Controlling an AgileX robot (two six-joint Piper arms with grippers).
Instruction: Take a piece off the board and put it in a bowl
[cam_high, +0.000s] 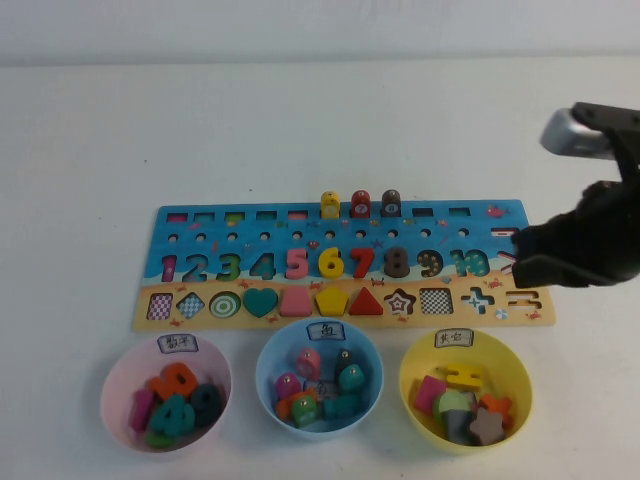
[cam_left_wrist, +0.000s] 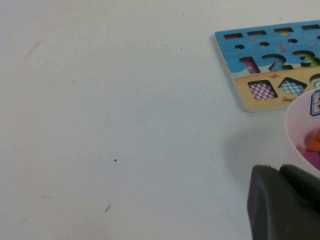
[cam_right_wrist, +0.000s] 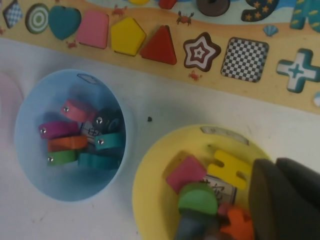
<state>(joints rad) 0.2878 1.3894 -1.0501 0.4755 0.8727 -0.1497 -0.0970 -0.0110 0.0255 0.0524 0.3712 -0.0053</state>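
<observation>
The brown numeral 8 (cam_high: 397, 262) sits in its slot in the number row of the puzzle board (cam_high: 340, 212), between the red 7 (cam_high: 362, 262) and the dark starred 9 (cam_high: 431, 263), untouched and with nothing holding it. The pink bowl (cam_high: 123, 372), its white label on the far rim, stands just in front of the board's left end and already holds several numerals; the light blue bowl (cam_high: 270, 365) and the yellow bowl (cam_high: 508, 362) stand beside it to the right. The right gripper (cam_high: 528, 262) hovers over the board's right end, near the 10 (cam_high: 470, 264) and well short of the 8; its fingers are closed. The left gripper (cam_left_wrist: 282, 202) is parked low at the table's left, close by the pink bowl's rim, and its fingers are closed too. Judging from here, the likeliest slip is a grasp on the wrong piece: the 7 and 9 crowd the 8 on both sides, so a slightly offset descent could catch a neighbour or jam a finger against it. A shallow pinch could also let the flat piece tip back into its recess. The carry then passes close by the blue bowl, so an early release could drop it into that one.
</observation>
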